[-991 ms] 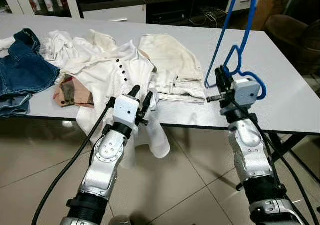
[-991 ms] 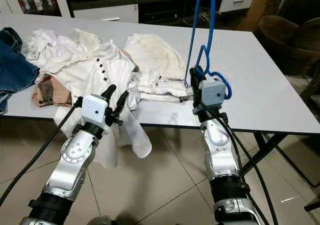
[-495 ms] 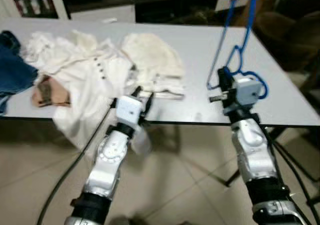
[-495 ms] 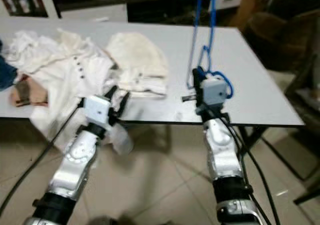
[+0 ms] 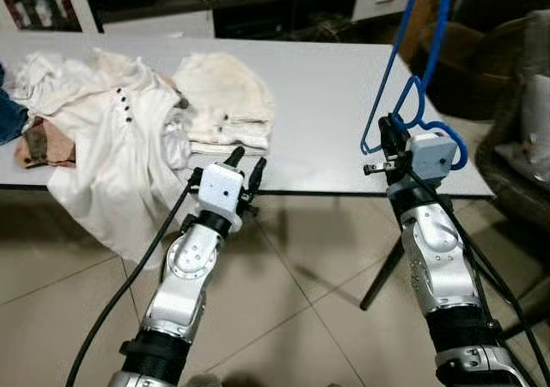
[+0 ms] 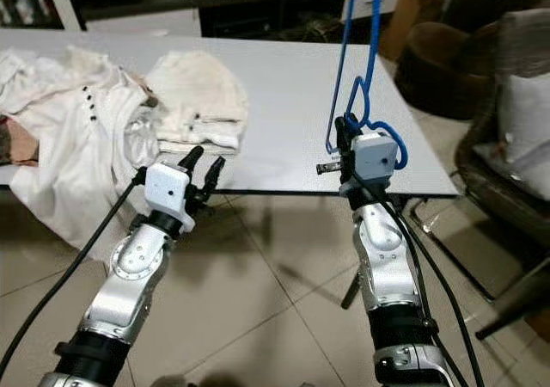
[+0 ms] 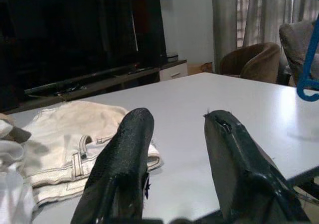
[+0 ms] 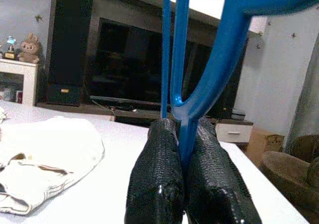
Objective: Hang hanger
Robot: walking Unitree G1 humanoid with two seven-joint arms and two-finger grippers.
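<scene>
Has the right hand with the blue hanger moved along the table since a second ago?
Yes. The right hand, shut on the blue hanger, has shifted rightward along the table, away from the folded cream trousers.

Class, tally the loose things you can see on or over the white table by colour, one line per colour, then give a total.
Blue: 2, the hanger held in the right gripper and the denim jeans
White or cream: 2, the buttoned shirt and the folded cream garment
Tan checked: 1, the cloth under the shirt
Total: 5
</scene>
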